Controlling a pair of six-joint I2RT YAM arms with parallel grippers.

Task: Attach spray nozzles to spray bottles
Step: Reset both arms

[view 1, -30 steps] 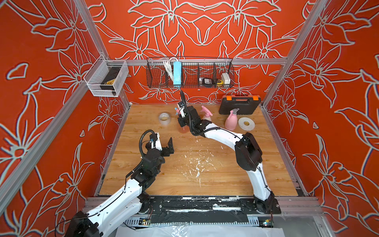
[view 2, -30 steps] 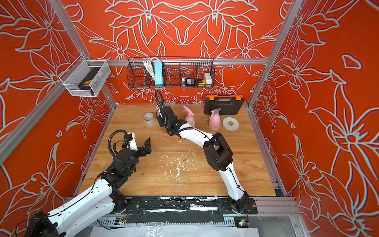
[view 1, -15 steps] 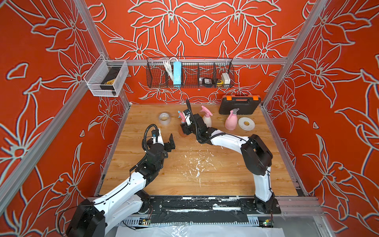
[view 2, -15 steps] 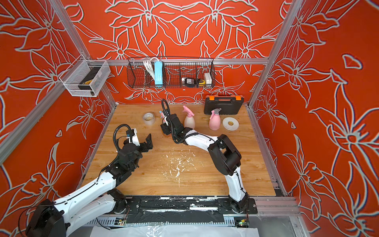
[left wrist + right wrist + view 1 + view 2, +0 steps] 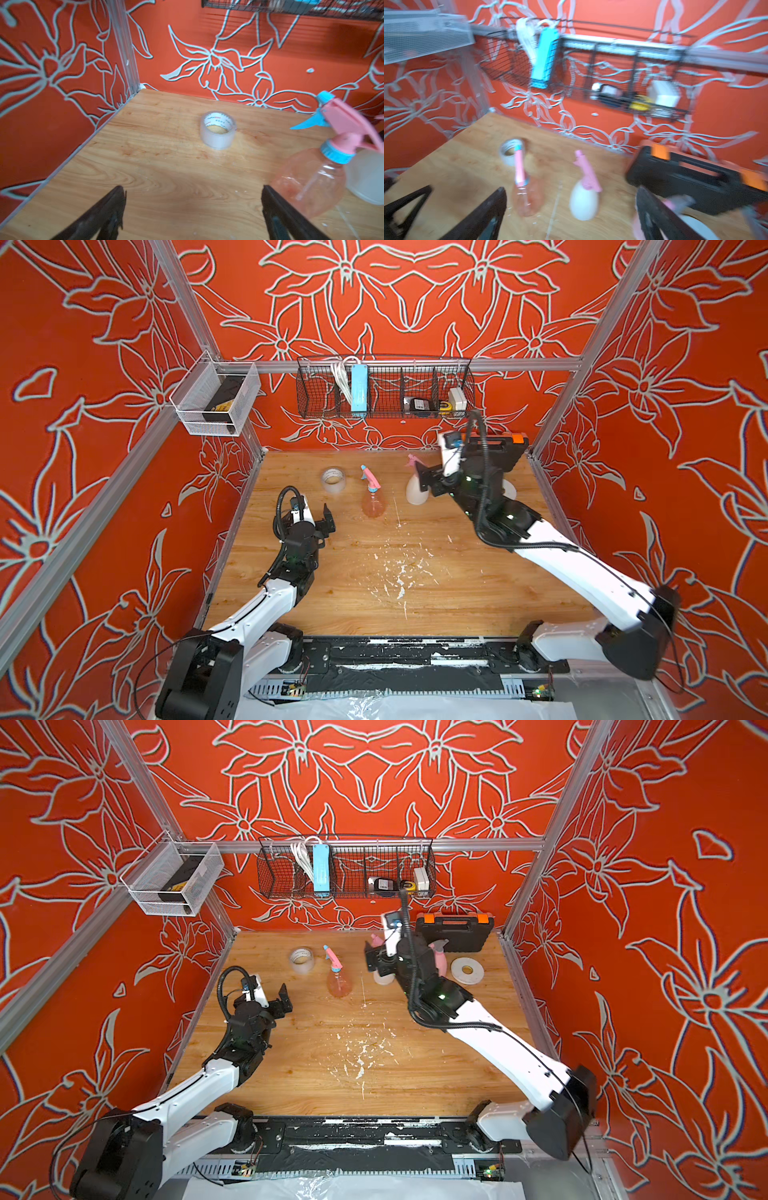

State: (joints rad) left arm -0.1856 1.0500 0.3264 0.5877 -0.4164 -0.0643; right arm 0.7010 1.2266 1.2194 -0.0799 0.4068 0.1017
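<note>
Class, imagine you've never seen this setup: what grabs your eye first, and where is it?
The orange-red walls with white flower outlines dominate on every side. At the back of the wooden table stand a clear orange-pink spray bottle, a white spray bottle and a pink spray bottle. The right pincer hangs open close to the white one.

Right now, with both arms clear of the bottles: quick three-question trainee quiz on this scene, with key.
1. Which bottle stands nearest the clear tape roll? A: white bottle. B: transparent orange-pink bottle. C: pink bottle.
2. True or false: the left gripper holds that roll.
3. Fill in: the collar of the nozzle on the transparent bottle is ____.

Key: 1 B. 2 False; its jaws are open and empty. 3 Blue.
</note>
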